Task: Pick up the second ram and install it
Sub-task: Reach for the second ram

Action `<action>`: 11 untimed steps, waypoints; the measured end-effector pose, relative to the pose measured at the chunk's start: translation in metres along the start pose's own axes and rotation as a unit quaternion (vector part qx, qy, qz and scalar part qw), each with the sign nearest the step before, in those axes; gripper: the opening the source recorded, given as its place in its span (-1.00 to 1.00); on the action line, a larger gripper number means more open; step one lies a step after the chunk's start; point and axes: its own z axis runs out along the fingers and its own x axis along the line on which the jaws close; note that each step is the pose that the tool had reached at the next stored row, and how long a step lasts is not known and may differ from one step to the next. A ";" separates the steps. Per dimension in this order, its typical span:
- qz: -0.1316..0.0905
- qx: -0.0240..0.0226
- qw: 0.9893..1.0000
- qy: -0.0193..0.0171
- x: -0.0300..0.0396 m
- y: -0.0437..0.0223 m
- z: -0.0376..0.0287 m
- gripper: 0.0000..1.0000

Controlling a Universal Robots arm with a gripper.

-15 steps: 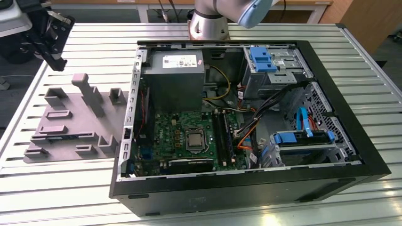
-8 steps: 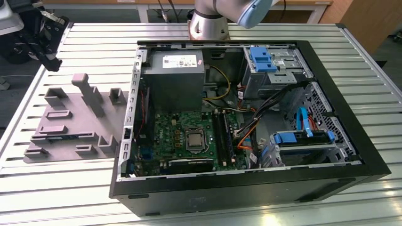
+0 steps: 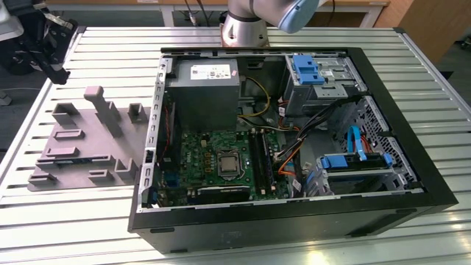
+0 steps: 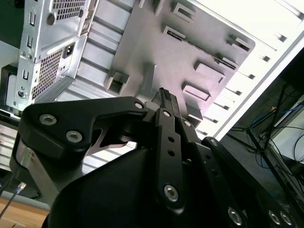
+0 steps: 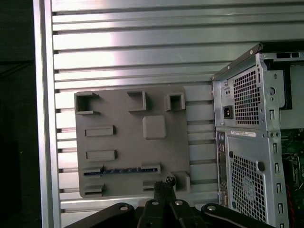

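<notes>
The second ram point(image 3: 77, 160) lies on edge in a long slot of the grey fixture plate point(image 3: 88, 144). The plate rests on the slatted aluminium worktop point(image 3: 74, 221) in the left half of the exterior frame. The stick sits near the plate's lower edge there and shows as a thin blue-green strip. In the first wrist view it point(image 5: 121, 169) appears as a dark line of chips seated in the slot, with nothing touching it.

The tool point(image 5: 166, 183) is clenched on nothing, its two black fingers meeting at the tips, and it hovers above the fixture plate point(image 5: 123, 137), clear of the ram. In the second wrist view the closed fingers point(image 4: 164, 95) point toward the plate point(image 4: 156, 38) from a height. In the exterior view the black tool point(image 3: 59, 76) hangs at the upper left of the frame, high above the plate and only seeming to be beyond its far end.

The open computer case point(image 3: 294, 221) fills the centre and right of the exterior frame, just beside the plate. Inside it, a grey power supply point(image 3: 206, 91) sits in the upper left. The green motherboard point(image 3: 213, 149) lies below that, with long black memory slots point(image 3: 261, 160) along its right side. Blue drive brackets point(image 3: 305, 69) are toward the upper right. The arm's base point(image 3: 243, 27) stands at top centre, behind the case. In the first wrist view the case's perforated rear panel point(image 5: 247, 142) stands next to the plate.
</notes>
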 end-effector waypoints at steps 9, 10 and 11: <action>-0.001 0.000 1.000 0.000 0.0223 -0.0103 0.0011 -0.79; -0.001 0.000 1.000 0.000 0.0248 -0.0111 0.0015 -0.79; -0.001 0.000 1.000 0.000 0.0273 -0.0116 0.0020 -0.79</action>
